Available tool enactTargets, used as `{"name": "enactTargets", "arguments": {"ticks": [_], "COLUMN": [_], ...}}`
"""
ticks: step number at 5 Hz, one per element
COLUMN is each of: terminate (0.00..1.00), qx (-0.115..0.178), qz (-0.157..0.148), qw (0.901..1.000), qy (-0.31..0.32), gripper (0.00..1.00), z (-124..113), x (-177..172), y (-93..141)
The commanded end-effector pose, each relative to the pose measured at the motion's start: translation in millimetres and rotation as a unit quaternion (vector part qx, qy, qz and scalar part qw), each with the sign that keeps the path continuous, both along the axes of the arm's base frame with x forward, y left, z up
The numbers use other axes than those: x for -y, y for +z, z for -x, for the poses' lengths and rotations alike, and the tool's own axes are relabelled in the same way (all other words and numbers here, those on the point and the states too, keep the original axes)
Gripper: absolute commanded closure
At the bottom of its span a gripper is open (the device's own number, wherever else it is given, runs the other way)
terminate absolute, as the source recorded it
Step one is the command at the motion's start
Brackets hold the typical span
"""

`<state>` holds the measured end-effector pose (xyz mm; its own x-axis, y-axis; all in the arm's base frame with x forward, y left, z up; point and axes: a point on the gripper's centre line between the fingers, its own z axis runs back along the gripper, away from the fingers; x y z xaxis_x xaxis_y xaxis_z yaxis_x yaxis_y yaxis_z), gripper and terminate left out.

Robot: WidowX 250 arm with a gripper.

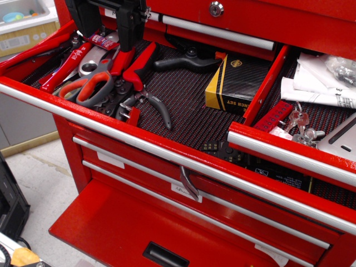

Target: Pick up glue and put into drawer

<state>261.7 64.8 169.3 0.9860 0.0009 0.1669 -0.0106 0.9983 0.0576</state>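
The glue (104,41), a small red tube with a white-and-dark-blue label, lies tilted at the back left of the open red drawer (167,147), on top of the tools there. My black gripper (108,34) hangs right above it at the top of the frame. Its two fingers stand apart, one on each side of the tube's upper end, and do not seem to clamp it. The glue's far end is hidden behind the fingers.
Red-handled scissors (92,86) and red-handled pliers (139,69) lie just in front of the glue. A black-handled tool (186,61) and a black-and-yellow box (236,83) sit mid-drawer. A red divider (267,83) separates papers (320,83) and keys (297,119). Closed drawers lie below.
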Motion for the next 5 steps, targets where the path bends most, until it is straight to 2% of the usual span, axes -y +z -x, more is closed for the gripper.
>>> {"name": "enactTargets", "arguments": {"ticks": [1, 2, 3, 4, 5], "terminate": [0.0, 0.0, 0.0, 0.0, 0.0], "qx": [0.0, -0.047, -0.108, -0.133, -0.136], "qz": [0.0, -0.03, -0.103, -0.139, -0.218], "qw": [1.0, 0.9905, 0.9568, 0.9099, 0.8461], "qy": [0.0, -0.126, -0.25, -0.367, -0.467], "gripper": [0.0, 0.0, 0.0, 0.0, 0.0], "z": [0.0, 15.5, 14.7, 2.3, -14.5], "x": [0.0, -25.3, -59.4, -96.5, -123.9], "y": [0.0, -3.0, -6.8, -10.6, -18.9]}}
